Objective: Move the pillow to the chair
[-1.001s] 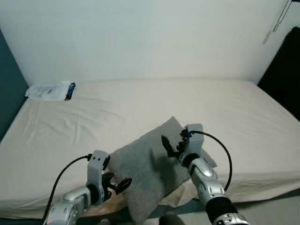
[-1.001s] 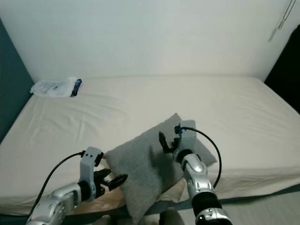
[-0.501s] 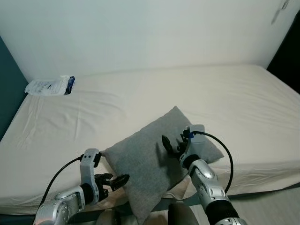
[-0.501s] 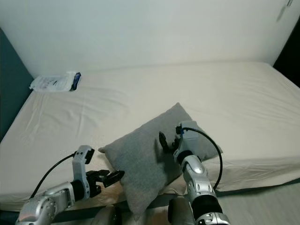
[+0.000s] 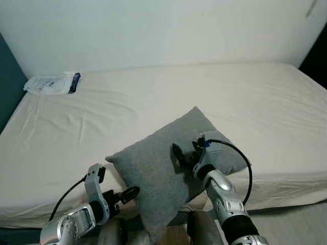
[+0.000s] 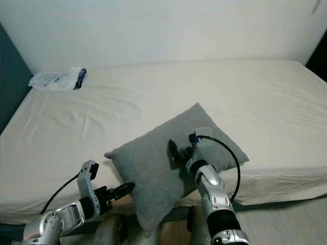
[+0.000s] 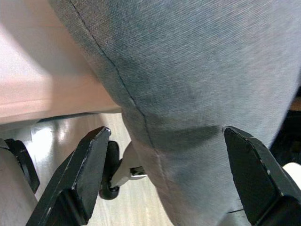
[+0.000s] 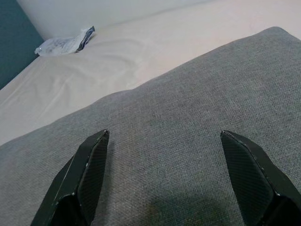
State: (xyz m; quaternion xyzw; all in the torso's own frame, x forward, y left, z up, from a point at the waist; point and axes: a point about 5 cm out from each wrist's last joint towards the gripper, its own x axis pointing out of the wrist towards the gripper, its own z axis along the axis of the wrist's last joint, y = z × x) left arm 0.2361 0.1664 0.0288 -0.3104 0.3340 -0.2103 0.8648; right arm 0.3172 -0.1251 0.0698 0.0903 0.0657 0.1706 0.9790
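Note:
A grey pillow (image 5: 153, 163) lies tilted at the bed's front edge, its lower corner hanging past the mattress. My left gripper (image 5: 127, 194) is open at the pillow's lower left side, below the mattress edge. In the left wrist view the fingers (image 7: 89, 165) spread wide around the pillow's seam (image 7: 188, 70). My right gripper (image 5: 180, 155) rests on top of the pillow, also open. Its fingers (image 8: 91, 165) straddle the grey fabric (image 8: 188, 94). Below the pillow a black caster wheel (image 7: 112, 186) on a pale leg stands on the floor.
The cream mattress (image 5: 230, 102) stretches back to a white wall. A clear plastic packet (image 5: 51, 83) lies at its far left corner. A teal wall (image 5: 6, 81) borders the left side and something dark (image 5: 319, 56) stands at the far right.
The camera has shifted, so the bed sits differently in the picture. My left gripper has dropped lower, to the pillow's left side at the mattress edge. The right gripper stays on the pillow.

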